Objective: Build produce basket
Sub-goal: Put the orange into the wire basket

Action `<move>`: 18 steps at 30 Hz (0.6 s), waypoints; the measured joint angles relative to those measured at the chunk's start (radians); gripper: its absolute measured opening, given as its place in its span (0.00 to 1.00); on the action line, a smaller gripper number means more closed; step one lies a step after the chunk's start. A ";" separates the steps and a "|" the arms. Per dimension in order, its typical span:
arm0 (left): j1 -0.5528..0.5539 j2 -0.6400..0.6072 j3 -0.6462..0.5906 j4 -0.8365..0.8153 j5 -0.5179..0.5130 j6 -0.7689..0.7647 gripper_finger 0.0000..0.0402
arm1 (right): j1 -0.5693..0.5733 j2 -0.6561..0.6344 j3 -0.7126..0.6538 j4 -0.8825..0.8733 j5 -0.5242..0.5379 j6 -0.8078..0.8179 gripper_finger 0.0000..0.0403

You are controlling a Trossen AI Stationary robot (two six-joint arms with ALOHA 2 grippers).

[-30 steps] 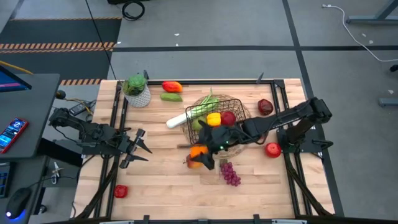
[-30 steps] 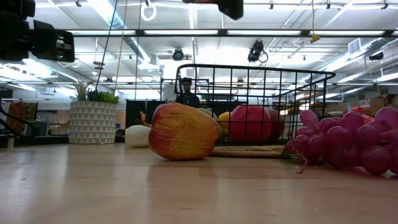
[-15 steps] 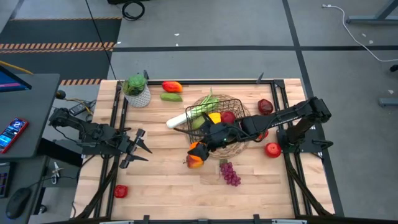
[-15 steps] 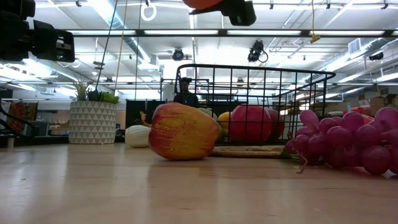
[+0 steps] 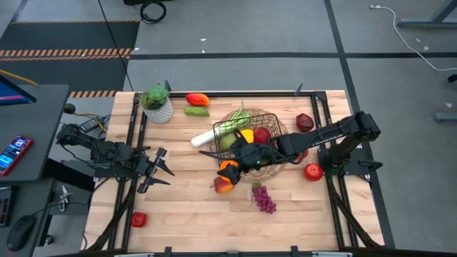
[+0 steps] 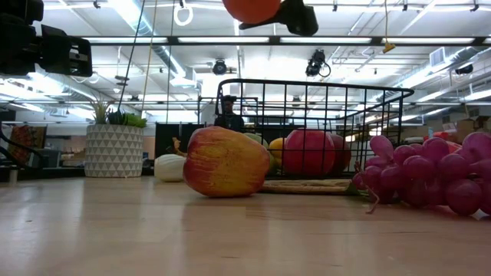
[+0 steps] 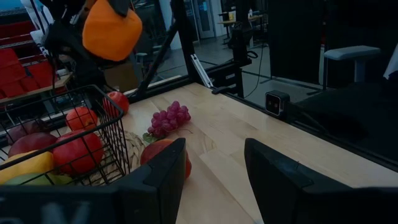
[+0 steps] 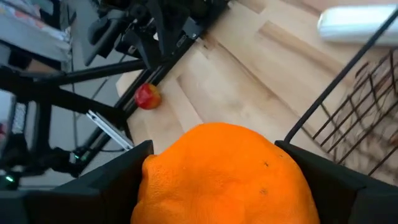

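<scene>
A green plant in a white pot (image 5: pixel 157 102) stands near a back corner of the wooden table (image 5: pixel 186 207). A round woven mat (image 6: pixel 307 186) lies flat on the table. A phone (image 5: pixel 14 153) lies on a grey desk (image 5: pixel 32 107) beside the table. Far back, a person (image 6: pixel 229 113) sits.

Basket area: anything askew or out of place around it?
The leek lies behind the basket, its white end on the table. Otherwise nothing stands out; the right pincer holds the orange beside the basket.
</scene>
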 joint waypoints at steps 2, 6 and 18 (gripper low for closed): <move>0.000 0.000 0.000 0.000 0.000 0.000 0.43 | 0.000 0.000 0.000 0.001 0.000 -0.058 0.83; 0.000 0.000 0.000 0.000 0.000 0.000 0.43 | 0.000 0.000 0.000 0.001 0.000 -0.158 0.83; 0.000 0.000 0.000 0.000 0.000 0.000 0.43 | 0.010 0.000 0.000 -0.002 -0.035 -0.407 0.83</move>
